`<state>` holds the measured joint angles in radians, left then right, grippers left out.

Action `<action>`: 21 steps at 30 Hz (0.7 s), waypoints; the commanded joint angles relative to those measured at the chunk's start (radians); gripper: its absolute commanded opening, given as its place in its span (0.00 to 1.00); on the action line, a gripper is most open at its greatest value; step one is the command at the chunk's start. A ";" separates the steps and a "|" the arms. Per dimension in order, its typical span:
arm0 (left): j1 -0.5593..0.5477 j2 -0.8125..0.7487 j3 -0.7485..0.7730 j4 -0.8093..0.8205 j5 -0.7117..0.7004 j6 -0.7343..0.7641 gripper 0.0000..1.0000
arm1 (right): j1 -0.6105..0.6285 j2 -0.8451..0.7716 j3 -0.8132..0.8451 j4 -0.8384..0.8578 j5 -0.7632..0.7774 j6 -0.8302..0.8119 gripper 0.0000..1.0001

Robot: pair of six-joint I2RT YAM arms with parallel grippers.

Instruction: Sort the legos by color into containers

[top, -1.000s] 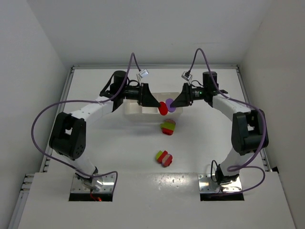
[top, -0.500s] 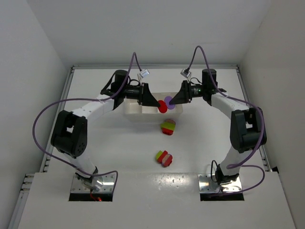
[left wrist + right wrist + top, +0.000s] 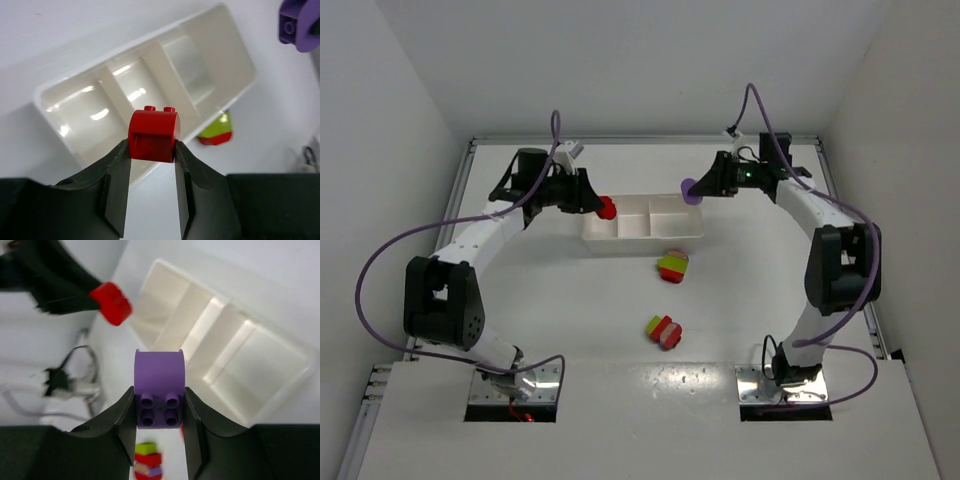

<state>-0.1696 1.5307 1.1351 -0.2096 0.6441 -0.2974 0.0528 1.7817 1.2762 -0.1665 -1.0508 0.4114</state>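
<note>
Two studded, round-backed bricks sit clamped: red brick [image 3: 152,135] in left jaws, purple brick [image 3: 159,390] in right jaws.

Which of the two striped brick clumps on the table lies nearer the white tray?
The yellow-green and red plastic clump beside the white rectangular tray's right compartment; the other striped clump lies clearly farther from it.
</note>
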 commanded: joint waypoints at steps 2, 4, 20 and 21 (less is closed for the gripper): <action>-0.080 -0.004 0.104 -0.082 -0.399 0.095 0.00 | 0.100 0.039 0.126 -0.192 0.453 -0.232 0.00; -0.117 0.006 0.117 -0.094 -0.530 0.104 0.00 | 0.133 0.050 0.147 -0.203 0.537 -0.250 0.00; -0.163 0.105 0.166 -0.113 -0.643 0.139 0.11 | 0.209 0.133 0.198 -0.194 0.716 -0.293 0.23; -0.163 0.115 0.175 -0.113 -0.632 0.139 0.15 | 0.219 0.142 0.198 -0.194 0.716 -0.293 0.35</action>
<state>-0.3222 1.6436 1.2560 -0.3271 0.0025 -0.1650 0.2558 1.9171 1.4143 -0.3809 -0.3477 0.1379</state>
